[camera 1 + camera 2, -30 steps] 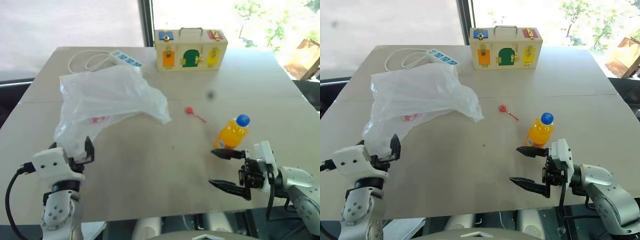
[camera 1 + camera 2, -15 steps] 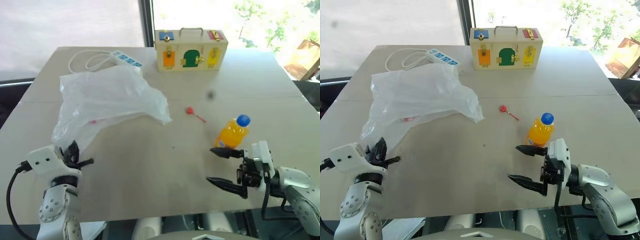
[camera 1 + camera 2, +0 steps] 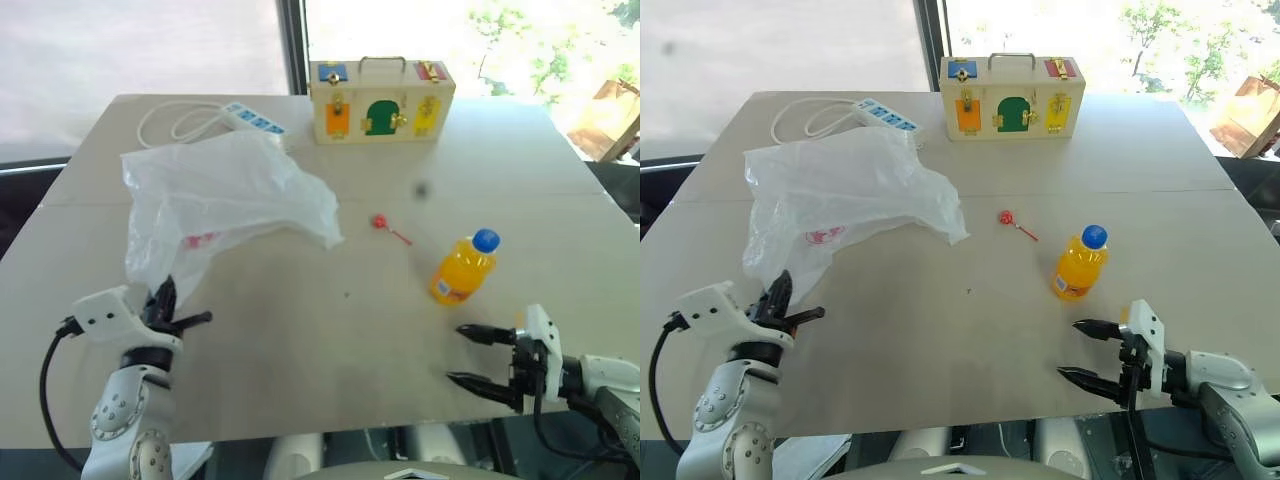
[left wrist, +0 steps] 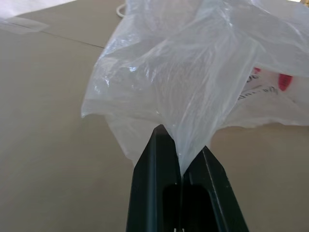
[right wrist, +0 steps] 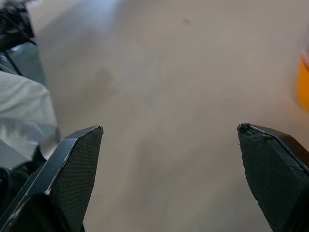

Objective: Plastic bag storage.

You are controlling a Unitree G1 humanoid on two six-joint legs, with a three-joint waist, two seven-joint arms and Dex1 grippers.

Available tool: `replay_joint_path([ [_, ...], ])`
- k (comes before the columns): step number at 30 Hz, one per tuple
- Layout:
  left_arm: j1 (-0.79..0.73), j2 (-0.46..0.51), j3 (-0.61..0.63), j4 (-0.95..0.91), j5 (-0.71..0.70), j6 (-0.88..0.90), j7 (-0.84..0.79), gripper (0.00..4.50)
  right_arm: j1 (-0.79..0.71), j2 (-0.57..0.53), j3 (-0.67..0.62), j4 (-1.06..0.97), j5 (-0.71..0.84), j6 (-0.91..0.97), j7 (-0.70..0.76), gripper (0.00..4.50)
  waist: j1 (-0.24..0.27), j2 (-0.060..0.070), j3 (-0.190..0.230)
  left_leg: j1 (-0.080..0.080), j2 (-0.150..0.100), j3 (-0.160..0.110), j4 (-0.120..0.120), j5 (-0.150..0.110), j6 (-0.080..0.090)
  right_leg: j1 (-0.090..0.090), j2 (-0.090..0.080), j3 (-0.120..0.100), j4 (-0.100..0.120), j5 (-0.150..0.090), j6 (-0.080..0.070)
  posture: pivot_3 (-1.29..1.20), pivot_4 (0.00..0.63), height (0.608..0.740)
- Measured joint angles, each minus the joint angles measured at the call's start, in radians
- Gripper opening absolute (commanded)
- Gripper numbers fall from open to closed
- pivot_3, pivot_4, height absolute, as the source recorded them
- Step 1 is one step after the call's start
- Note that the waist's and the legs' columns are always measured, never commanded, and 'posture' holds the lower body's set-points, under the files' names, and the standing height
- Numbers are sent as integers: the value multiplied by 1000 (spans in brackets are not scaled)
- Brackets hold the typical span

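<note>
A red print on the bag (image 3: 225,195) shows through the film at its near side but is too crumpled to read, and a small red object (image 3: 385,224) near the bench's centre is too small to make out. In the right wrist view the orange bottle (image 5: 303,89) is cut off at the frame's edge.

The left gripper (image 4: 179,159), at about 8 o'clock on the bench (image 3: 330,330), points forward and roughly level. Its fingers (image 4: 154,164) are pressed together, pinching the bag's near edge, and the film rises from between them in a bunched fold. The bag spreads from there toward 10 o'clock, most of it lying loose on the bench.

The right gripper (image 3: 470,355) sits at about 4 o'clock near the bench's front edge, pointing toward the left side. Its fingers (image 3: 483,334) are spread wide with nothing between them, well apart from the bag and just short of the bottle (image 3: 464,265), which stands upright at 3 o'clock.

Counted: one bag, one bottle with a blue cap, one small red object, one wooden box (image 3: 381,99) with coloured doors at 12 o'clock, and one white power strip (image 3: 252,117) with its cord coiled at 11 o'clock, partly behind the bag's far edge.
</note>
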Motion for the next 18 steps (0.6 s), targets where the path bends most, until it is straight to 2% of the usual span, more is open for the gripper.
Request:
replay_joint_path([
  [2,-2,0,-16,-4,-14,3,-11,19,-7,3,-16,22,-24,-16,-26,4500,-1,0,0,0,0,0,0,0,0,0,0,0,0,0,0,0,150,739],
  [9,10,2,-66,-10,-71,21,-51,19,-169,105,-43,72,-126,-81,-210,4500,0,1,-1,-1,0,0,0,0,0,0,3,1,0,0,0,0,150,739],
  [18,20,13,-71,-6,-81,18,-93,19,-233,203,-33,78,-118,-73,-267,4500,-1,2,-1,0,0,-1,0,0,0,0,4,1,0,0,0,0,150,739],
])
